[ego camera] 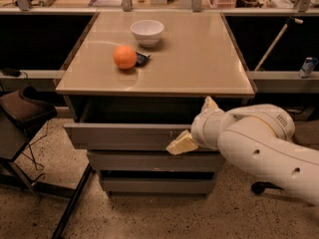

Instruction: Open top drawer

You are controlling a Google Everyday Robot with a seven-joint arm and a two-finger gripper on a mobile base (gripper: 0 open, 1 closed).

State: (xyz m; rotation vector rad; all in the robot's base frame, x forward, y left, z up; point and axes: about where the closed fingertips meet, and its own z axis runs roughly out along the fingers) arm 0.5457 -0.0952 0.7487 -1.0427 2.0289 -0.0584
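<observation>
The top drawer [119, 136] is a wide grey flat front under the beige cabinet top [199, 59]. It stands pulled out a little, with a dark gap showing behind its upper edge. My gripper [195, 124] is at the drawer's right end, open. One cream finger [182, 143] lies against the front face, and the other points up at the gap above the drawer's edge. The white arm [269, 148] reaches in from the right and hides the drawer's right end.
Two narrower grey drawers [149, 161] [149, 184] sit below, closed. On the cabinet top are a white bowl [147, 31], an orange [124, 57] and a small dark object [141, 59]. A dark chair [20, 108] and its legs stand at the left.
</observation>
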